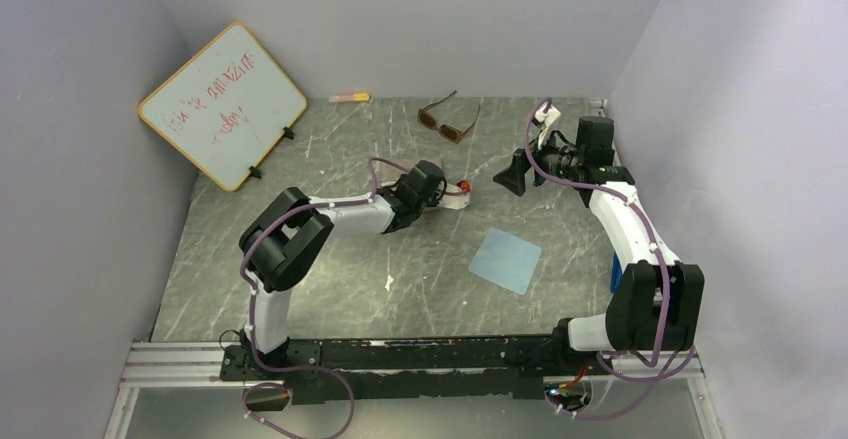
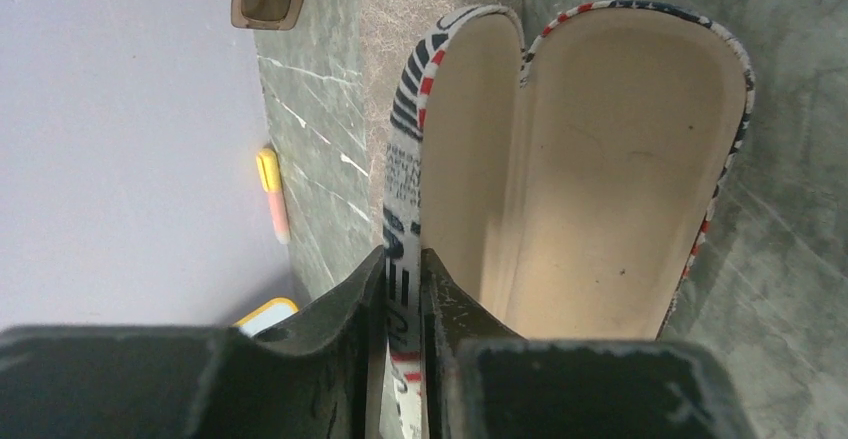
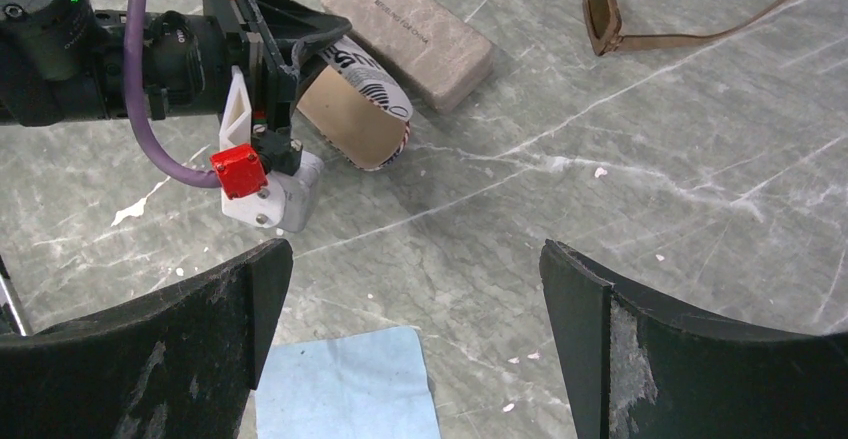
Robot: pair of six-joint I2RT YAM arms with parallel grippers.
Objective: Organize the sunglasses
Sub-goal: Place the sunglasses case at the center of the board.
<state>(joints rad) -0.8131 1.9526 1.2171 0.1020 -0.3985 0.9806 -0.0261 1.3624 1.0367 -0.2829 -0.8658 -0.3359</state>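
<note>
- Left end effector [image 2: 403, 277]: jaws narrow, pinched on the thin wall of one half of an open patterned case [image 2: 600, 179]. The case's cream lining is exposed. It sits near the middle of the desk [image 1: 330, 279].
- Right end effector [image 3: 412, 249]: fingers spread wide, nothing between them. It hangs above bare desk, right of centre in the overhead view and just right of the patterned case.
- Brown sunglasses [image 1: 448, 121]: lying on the desk in the upper middle of the overhead view, near the back wall, touched by neither end effector.
- Orientation of the sunglasses: temples unfolded. The lens front runs on a diagonal from upper left to lower right. Both temples point up the frame toward the back wall, and the lenses face down the frame toward the arms.
- Clearance round the sunglasses: bare desk on all sides. They are well apart from both end effectors, with little room behind, between the temple tips and the wall.
- Brown rectangular case [image 3: 420, 34]: lies flat just beyond the patterned case, between it and the sunglasses, close to the former and apart from the latter.
- Blue cloth [image 1: 505, 259]: flat on the desk, lower right of centre, below the right end effector, with bare desk around it.
- Whiteboard [image 1: 222, 104]: leaning at the upper left corner. A marker [image 1: 350, 97] lies along the foot of the back wall, left of the sunglasses.
</note>
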